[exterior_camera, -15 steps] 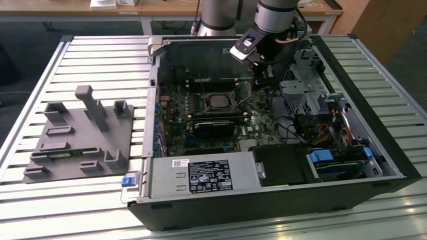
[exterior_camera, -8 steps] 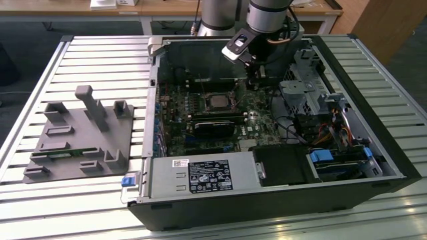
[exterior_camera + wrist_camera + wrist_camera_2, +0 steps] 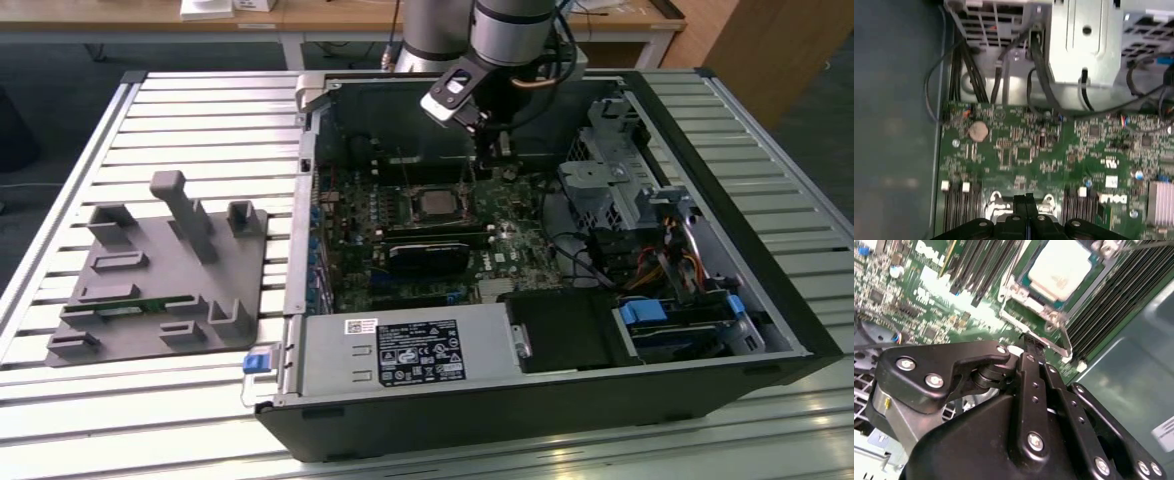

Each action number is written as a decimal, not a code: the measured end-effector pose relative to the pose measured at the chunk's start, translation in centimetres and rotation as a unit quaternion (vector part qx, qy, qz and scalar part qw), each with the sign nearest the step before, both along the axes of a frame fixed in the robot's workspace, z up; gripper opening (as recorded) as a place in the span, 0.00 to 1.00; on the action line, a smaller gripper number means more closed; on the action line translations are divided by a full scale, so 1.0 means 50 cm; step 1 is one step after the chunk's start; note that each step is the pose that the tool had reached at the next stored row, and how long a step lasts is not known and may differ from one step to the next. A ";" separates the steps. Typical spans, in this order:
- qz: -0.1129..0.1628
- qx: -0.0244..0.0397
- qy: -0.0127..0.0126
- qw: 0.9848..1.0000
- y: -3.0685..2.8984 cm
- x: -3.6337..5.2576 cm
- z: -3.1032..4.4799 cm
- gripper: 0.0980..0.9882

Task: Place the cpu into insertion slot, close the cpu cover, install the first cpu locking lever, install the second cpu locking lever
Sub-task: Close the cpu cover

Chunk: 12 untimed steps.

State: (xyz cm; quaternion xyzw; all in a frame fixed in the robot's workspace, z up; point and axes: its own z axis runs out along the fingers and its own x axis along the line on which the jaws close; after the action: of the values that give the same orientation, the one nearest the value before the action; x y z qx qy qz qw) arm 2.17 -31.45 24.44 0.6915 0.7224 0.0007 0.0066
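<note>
Second wrist view: one gripper (image 3: 1030, 345) is being held closed over one motherboard (image 3: 929, 305).
Its two fingers are being pressed together just beside one thin lever (image 3: 1066, 342); one cpu (image 3: 1059, 267) is being seen seated in the insertion slot (image 3: 410, 205), framed by one cpu cover (image 3: 1013, 290).

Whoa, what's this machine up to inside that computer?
A robot arm is reaching into an open computer case. Its gripper, fingers closed together, hovers over the green motherboard right beside the insertion slot. The cpu already sits in it, with the cpu cover framing it. A thin wire lever lies near the fingertips; whether it's latched I can't tell.
</note>
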 end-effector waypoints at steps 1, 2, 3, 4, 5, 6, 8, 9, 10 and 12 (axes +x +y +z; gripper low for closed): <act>0.000 0.000 0.000 1.000 0.000 -0.005 0.000 0.01; 0.000 0.000 0.000 1.000 0.000 -0.009 0.000 0.01; 0.000 0.000 0.000 1.000 0.000 -0.012 0.000 0.01; 0.000 0.000 0.000 1.000 0.000 -0.015 -0.001 0.01; 0.000 0.000 0.000 1.000 0.000 -0.016 -0.001 0.01; 0.000 0.000 0.000 1.000 0.000 -0.017 -0.002 0.01; 0.000 0.000 0.000 1.000 -0.001 -0.019 -0.009 0.01; 0.000 0.000 0.000 1.000 -0.002 -0.019 -0.013 0.01; 0.000 0.000 0.000 1.000 -0.002 -0.021 -0.016 0.01; 0.000 0.000 0.000 1.000 -0.002 -0.032 -0.020 0.01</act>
State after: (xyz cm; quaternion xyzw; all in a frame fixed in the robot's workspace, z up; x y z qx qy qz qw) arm 0.55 -31.55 23.42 0.6914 0.7224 0.0007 0.0066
